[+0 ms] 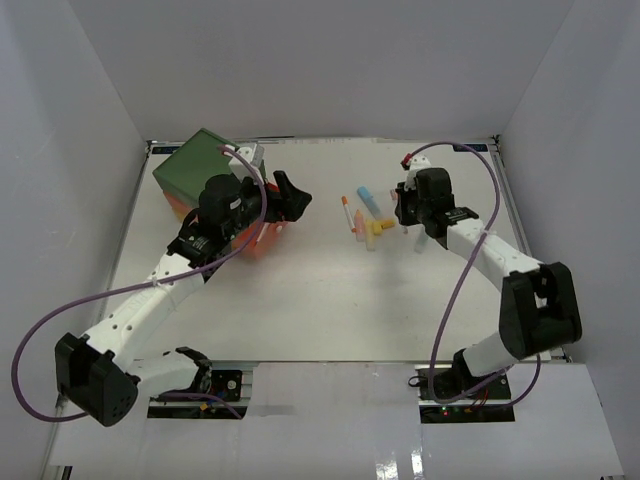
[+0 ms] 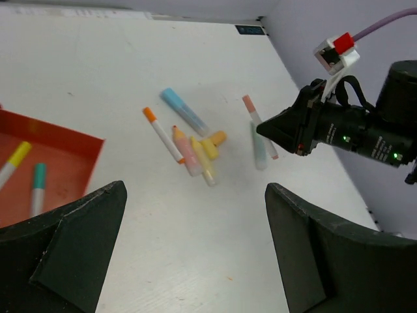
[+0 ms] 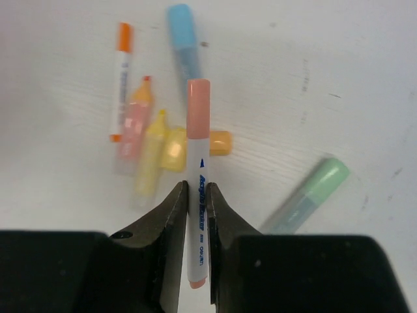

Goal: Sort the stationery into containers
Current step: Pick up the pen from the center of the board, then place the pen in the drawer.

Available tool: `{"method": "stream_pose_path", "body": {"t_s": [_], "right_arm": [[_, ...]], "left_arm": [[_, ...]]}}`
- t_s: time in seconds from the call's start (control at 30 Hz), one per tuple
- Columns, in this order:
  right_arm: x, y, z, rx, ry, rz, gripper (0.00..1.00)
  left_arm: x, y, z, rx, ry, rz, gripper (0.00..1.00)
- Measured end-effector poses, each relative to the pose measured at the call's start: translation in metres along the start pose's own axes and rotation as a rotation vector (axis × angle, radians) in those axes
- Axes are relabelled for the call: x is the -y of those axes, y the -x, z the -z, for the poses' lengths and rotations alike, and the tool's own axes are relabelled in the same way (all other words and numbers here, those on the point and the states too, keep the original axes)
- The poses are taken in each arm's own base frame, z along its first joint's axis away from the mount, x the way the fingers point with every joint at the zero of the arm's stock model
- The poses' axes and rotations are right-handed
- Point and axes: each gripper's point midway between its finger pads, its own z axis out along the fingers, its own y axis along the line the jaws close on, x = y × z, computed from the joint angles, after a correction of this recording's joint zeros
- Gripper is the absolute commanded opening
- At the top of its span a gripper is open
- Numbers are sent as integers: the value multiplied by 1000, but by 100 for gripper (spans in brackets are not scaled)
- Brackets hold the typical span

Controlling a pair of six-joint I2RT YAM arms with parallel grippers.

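Observation:
My right gripper is shut on a white pen with a pink cap, held just right of the loose pile. The pile holds a blue marker, an orange-capped pen, a pink marker, a yellow marker and a stubby orange piece. A mint green marker lies apart to the right. My left gripper is open and empty, between the pile and the chest's open orange drawer. The drawer holds a yellow-capped pen and a teal-capped pen.
The green-topped chest stands at the back left of the table against the wall. White walls close in the table on the left, back and right. My right gripper hangs over the table's back right part.

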Motion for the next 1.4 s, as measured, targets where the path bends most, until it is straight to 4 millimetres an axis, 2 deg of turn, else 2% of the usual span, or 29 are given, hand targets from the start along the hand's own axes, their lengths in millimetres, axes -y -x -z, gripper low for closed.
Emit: {"method": "stream_pose_path", "body": {"t_s": [0.13, 0.3, 0.4, 0.5, 0.67, 0.73, 0.87, 0.9, 0.97, 1.0, 1.07, 1.17, 1.23, 1.27, 1.33, 1.37, 1.4], "right_arm": [[-53, 21, 41, 175, 197, -2, 13], [-111, 18, 74, 293, 425, -13, 13], [-136, 14, 88, 337, 523, -30, 13], [-153, 15, 100, 374, 599, -47, 13], [-166, 29, 116, 442, 676, -80, 13], [-169, 30, 120, 455, 696, -92, 13], [-173, 26, 122, 458, 722, -109, 15], [-174, 25, 122, 457, 725, -113, 15], [-175, 24, 123, 457, 735, -122, 17], [-175, 24, 123, 458, 737, -125, 18], [-176, 24, 124, 457, 741, -127, 20], [-177, 24, 125, 460, 745, -130, 32], [-177, 26, 126, 465, 748, -133, 42], [-177, 26, 126, 468, 749, -133, 51], [-177, 27, 126, 471, 747, -128, 59], [-177, 26, 126, 472, 745, -121, 69], [-176, 25, 125, 470, 742, -116, 74]], "left_arm": [[20, -20, -22, -78, -59, 83, 98], [54, -54, -42, -157, -91, 108, 98], [71, -67, -51, -171, -92, 114, 98], [75, -73, -59, -165, -67, 121, 96], [71, -81, -74, -148, -4, 121, 89], [68, -85, -77, -151, 16, 121, 81], [64, -92, -84, -161, 35, 122, 63], [64, -92, -84, -162, 38, 123, 52], [65, -93, -85, -162, 36, 124, 41], [66, -93, -85, -162, 33, 122, 32], [70, -91, -86, -158, 18, 123, 25], [76, -88, -86, -151, 0, 111, 14], [76, -89, -86, -153, -2, 101, 13], [75, -89, -85, -155, -1, 89, 12], [72, -90, -85, -155, 5, 66, 13], [68, -90, -85, -156, 21, 45, 13], [64, -90, -85, -158, 40, 16, 13]]}}
